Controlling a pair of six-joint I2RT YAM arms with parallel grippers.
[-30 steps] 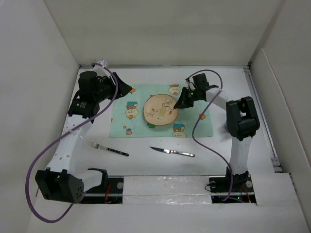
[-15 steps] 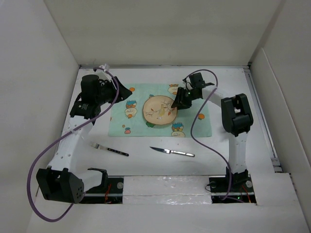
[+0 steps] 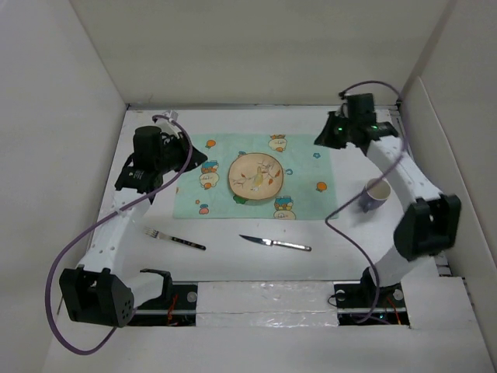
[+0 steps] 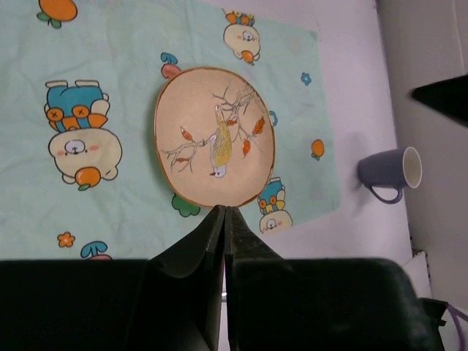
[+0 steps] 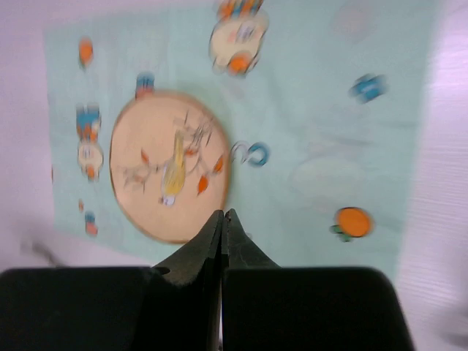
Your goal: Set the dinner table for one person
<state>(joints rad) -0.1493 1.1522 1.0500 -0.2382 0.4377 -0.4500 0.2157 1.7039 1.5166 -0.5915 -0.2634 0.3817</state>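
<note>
Your left gripper and right gripper both hover pinched closed and empty, the table lying below them.

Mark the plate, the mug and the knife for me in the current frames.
plate [image 3: 255, 177], top external view, centre of the painted face.
mug [image 4: 387, 170], left wrist view, purple outer wall.
knife [image 3: 276, 243], top external view, middle of its length.
</note>
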